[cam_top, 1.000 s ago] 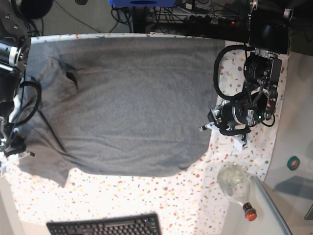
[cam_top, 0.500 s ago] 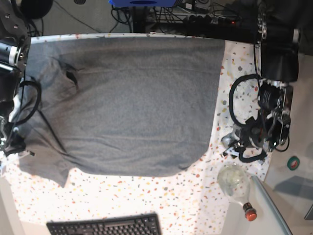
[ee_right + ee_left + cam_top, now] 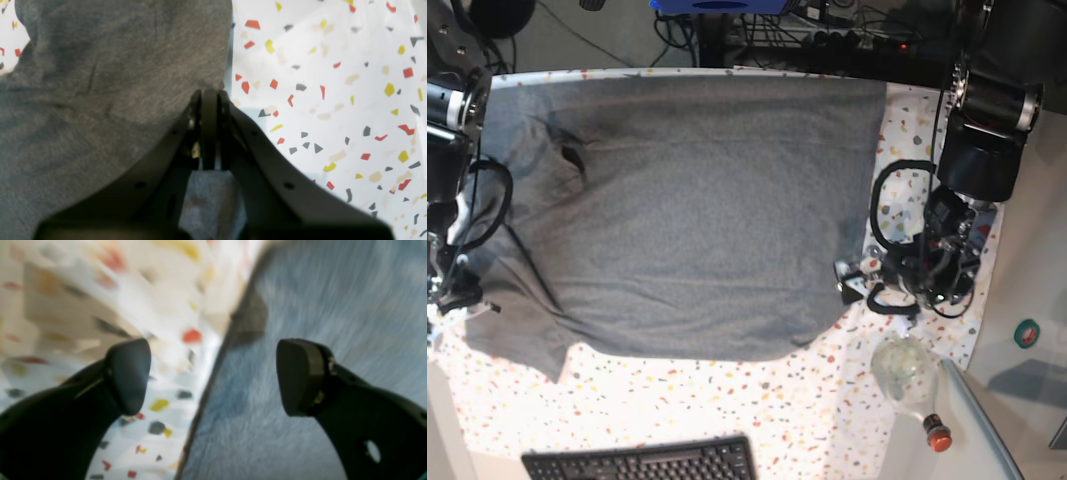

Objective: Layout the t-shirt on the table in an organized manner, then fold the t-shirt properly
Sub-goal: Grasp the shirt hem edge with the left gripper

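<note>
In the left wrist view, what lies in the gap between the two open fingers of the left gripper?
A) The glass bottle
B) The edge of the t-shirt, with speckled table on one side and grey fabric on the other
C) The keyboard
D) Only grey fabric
B: the left gripper stands open over the edge of the t-shirt, and the speckled table shows beside that edge.

The t-shirt (image 3: 687,210) lies spread across most of the table (image 3: 727,400), its hem edge toward the base view's right. The left gripper (image 3: 849,275) sits at that edge, straddling it. The right gripper (image 3: 209,100) sits on the shirt's opposite edge, at the view's left. A keyboard (image 3: 642,462) lies at the near edge; a bottle (image 3: 912,385) lies near right.
</note>
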### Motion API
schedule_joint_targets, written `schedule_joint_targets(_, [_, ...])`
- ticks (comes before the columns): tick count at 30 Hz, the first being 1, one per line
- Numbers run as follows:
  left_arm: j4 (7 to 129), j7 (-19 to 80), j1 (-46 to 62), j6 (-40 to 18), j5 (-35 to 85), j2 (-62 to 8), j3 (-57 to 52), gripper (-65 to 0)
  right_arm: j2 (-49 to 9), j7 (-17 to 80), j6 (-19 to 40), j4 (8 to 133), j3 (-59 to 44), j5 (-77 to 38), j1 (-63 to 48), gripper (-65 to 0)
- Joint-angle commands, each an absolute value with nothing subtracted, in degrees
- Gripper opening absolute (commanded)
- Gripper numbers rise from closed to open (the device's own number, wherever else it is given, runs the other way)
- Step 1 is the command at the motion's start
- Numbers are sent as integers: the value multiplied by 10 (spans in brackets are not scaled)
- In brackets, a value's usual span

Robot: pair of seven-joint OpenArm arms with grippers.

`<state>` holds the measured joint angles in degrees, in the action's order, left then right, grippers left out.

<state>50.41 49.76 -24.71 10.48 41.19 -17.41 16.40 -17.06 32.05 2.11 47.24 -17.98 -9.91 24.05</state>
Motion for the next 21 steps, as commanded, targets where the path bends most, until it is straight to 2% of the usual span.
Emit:
schedule_joint_targets(1, [511, 495, -263, 101, 425, -175, 170, -99, -182, 309, 21, 482, -181, -98, 258, -650])
schedule_joint_targets(10, [513, 496, -247, 101, 427, -162, 181, -104, -183, 309, 21, 482, -184, -98, 257, -650])
schedule_joint_targets(12, [512, 497, -247, 101, 427, -155, 181, -138, -183, 309, 21, 482, -184, -98, 255, -650])
schedule_joint_targets(14, [512, 499, -247, 101, 426, -152, 181, -225, -183, 308, 21, 482, -184, -98, 249, -650])
schedule_joint_targets(17, [512, 499, -247, 101, 426, -152, 181, -405, -183, 308, 21, 482, -184, -98, 247, -650])
schedule_joint_targets(20, [512, 499, -247, 101, 423, -155, 181, -643, -184, 308, 21, 482, -184, -98, 246, -650])
schedule_joint_targets(21, [514, 499, -247, 101, 423, -156, 181, -650, -184, 308, 21, 482, -184, -98, 245, -650])
